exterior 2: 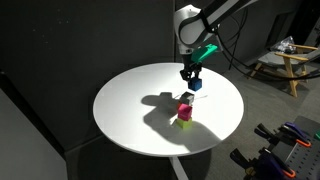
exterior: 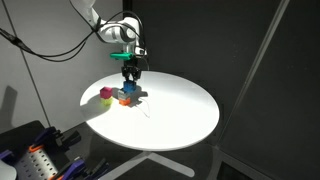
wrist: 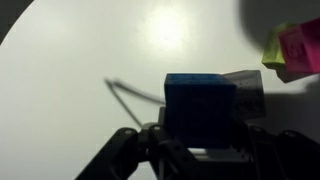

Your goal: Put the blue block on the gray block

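The blue block [wrist: 200,100] is seen between the fingers [wrist: 152,138] of the gripper [exterior: 131,72], which are closed narrowly against its two sides, so it is held. In the wrist view, the gray block [wrist: 250,92] is partly hidden just behind it, on the orange block. One blue, one gray, one magenta block [wrist: 302,45], one yellow-green block [wrist: 274,45] and one orange block [exterior: 124,99] are counted.

table [exterior: 185,120]: white, round, filling mid-frame;
gripper [exterior: 130,74]: upper centre, pointing down;
blue block [exterior: 130,90]: just beneath it, above gray block
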Robot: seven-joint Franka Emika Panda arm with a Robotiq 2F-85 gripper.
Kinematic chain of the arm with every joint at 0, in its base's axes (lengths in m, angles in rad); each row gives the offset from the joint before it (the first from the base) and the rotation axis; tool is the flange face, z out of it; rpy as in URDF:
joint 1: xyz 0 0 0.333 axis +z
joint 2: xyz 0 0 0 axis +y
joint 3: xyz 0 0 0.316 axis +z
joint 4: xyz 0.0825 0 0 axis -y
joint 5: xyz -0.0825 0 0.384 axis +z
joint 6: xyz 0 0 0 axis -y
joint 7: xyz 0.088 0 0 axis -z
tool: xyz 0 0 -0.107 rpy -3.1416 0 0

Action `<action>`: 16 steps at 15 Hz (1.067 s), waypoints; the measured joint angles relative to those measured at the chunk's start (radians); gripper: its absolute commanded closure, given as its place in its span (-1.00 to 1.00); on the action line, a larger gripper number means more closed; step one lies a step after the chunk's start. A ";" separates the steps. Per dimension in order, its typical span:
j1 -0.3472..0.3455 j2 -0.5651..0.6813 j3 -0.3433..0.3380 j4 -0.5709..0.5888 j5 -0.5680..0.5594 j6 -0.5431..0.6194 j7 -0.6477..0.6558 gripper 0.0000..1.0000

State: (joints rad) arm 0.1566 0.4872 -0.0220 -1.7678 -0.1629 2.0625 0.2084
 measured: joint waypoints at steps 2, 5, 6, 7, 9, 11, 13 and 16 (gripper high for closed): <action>0.006 0.000 0.001 0.000 -0.005 -0.002 0.000 0.38; 0.007 0.000 0.011 0.000 -0.005 -0.002 0.000 0.38; 0.007 0.000 0.015 0.000 -0.003 -0.002 0.000 0.38; 0.007 0.000 0.019 0.000 -0.001 -0.002 0.000 0.38; 0.006 0.000 0.027 0.000 0.012 -0.002 -0.001 0.38; 0.005 0.000 0.033 0.000 0.027 0.001 -0.002 0.38; 0.004 0.000 0.037 0.000 0.038 0.006 -0.002 0.38; 0.002 0.001 0.040 0.000 0.049 0.018 -0.003 0.38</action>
State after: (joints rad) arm 0.1591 0.4881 0.0181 -1.7679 -0.1142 2.0807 0.2059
